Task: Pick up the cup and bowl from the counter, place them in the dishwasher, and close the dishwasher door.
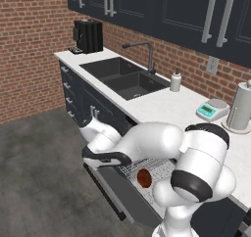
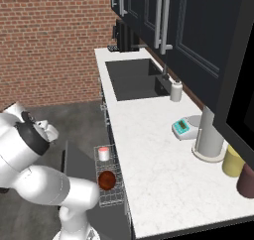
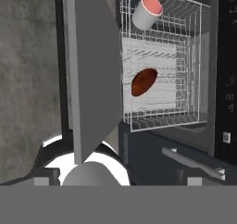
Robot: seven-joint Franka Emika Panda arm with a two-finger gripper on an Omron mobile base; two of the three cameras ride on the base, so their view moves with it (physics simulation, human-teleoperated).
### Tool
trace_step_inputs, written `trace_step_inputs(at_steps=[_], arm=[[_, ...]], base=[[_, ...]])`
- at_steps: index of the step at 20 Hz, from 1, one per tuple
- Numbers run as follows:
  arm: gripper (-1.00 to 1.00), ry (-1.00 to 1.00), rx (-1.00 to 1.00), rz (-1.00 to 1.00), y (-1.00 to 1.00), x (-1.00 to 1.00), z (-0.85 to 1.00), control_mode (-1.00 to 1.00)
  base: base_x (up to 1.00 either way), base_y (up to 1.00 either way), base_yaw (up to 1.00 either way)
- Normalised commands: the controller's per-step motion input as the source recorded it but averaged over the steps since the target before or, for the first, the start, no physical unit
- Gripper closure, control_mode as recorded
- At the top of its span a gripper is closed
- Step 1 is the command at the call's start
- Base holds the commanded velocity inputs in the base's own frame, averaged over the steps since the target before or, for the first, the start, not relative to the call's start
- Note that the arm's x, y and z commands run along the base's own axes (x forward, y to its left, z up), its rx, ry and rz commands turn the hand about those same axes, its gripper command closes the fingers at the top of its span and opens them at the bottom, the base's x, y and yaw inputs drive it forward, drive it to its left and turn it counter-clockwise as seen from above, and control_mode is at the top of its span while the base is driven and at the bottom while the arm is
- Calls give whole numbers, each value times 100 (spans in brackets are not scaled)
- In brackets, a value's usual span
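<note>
The dishwasher door [image 3: 90, 75] stands part-raised beside the wire rack [image 3: 194, 56] holding cup [image 3: 147, 11] and bowl [image 3: 144, 82]; the hand, fully open and empty, looks along the door's long edge.

door [image 3: 90, 75]: down, part-raised, blocks rack [image 3: 194, 61] side | floor [image 1: 34, 182] left: open

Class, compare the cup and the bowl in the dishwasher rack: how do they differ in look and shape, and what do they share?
The cup is white-grey outside with a pink-red inside; the bowl is dark reddish-brown all over. The cup is a straight-sided cylinder; the bowl is shallow and rounded. The bowl looks slightly wider than the cup. Both sit in the silver wire rack of the open dishwasher.
</note>
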Motion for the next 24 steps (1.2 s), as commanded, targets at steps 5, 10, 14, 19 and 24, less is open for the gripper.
trace_step_inputs(at_steps=[5, 10, 14, 19, 24], arm=[[-100, -2, 0, 0, 0, -9, -25, -100], [-100, 0, 0, 0, 0, -2, -21, -100], [-100, 0, 0, 0, 0, 0, -25, -100], [-100, -3, -2, 0, 5, 0, -22, -100], [-100, -13, -5, 0, 26, -2, -22, -100]], base=[[0, 0, 0], [0, 0, 0], [0, 0, 0], [0, 0, 0], [0, 0, 0]])
